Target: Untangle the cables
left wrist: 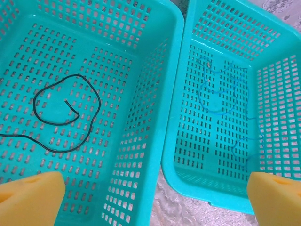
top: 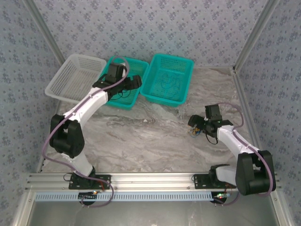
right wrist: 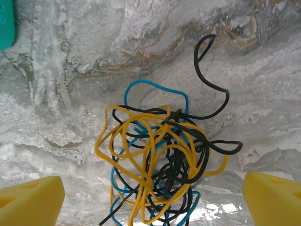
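My right gripper (right wrist: 150,202) hangs spread wide over the knot (right wrist: 155,160) of cables on the table (right wrist: 70,56). I'd pinch only the loose black end (right wrist: 207,42), never the mass. My left gripper (left wrist: 150,197), also spread, hovers above a black cable (left wrist: 80,76) in a basket (left wrist: 141,70).

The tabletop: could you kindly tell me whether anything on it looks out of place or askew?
The white plastic mesh basket at the far left sits askew, angled relative to the teal plastic basket beside it. At the right, a knot of black, yellow and blue cables lies tangled on the marble table, outside any basket.
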